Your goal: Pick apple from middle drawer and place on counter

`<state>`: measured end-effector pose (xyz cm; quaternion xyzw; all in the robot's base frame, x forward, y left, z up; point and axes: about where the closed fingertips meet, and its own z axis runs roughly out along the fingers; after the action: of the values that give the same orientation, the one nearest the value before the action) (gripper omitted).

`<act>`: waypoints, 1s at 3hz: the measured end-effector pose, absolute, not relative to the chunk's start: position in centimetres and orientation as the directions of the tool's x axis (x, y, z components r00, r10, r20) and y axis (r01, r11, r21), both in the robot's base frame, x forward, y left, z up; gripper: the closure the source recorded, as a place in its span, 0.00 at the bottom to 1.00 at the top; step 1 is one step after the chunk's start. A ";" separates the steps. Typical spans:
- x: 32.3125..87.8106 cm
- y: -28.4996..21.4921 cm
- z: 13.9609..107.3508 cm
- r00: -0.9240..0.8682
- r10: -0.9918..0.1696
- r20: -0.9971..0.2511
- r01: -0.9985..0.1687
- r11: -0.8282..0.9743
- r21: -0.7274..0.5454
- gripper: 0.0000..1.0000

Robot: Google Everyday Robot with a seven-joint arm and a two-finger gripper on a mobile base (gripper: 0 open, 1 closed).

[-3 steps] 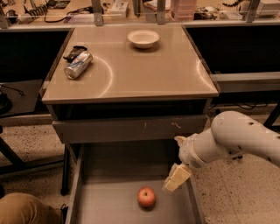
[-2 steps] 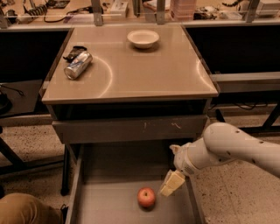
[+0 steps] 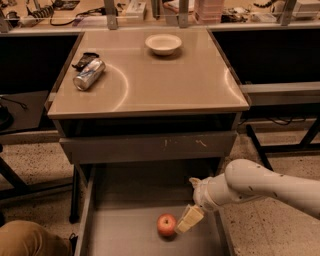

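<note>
Low in the middle drawer, your gripper is hovering just beside the apple, grip open; centre before closing.

A white bowl stands near the back edge of the counter. Well apart from it, toward the left, a silver soda can lies on its side with a small dark object at its far end. Behind runs a cluttered desk with cables, under the top sits a grey drawer front with white scratch marks, and speckled floor shows at the right. A brown rounded shape fills the bottom left corner, across the middle drawer from the gripper, which hangs low at its right side.
</note>
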<state>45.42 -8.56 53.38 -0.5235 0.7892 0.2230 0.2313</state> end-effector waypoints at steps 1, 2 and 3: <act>44.6 -6.4 50.1 -0.347 -0.721 -0.600 -0.935 0.314 0.163 0.00; 43.5 -4.2 46.2 -0.363 -0.693 -0.623 -0.931 0.300 0.208 0.00; 43.0 -2.8 43.5 -0.369 -0.672 -0.642 -0.928 0.306 0.213 0.00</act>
<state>42.96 -2.75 43.52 -0.5151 0.7765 0.2856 0.2240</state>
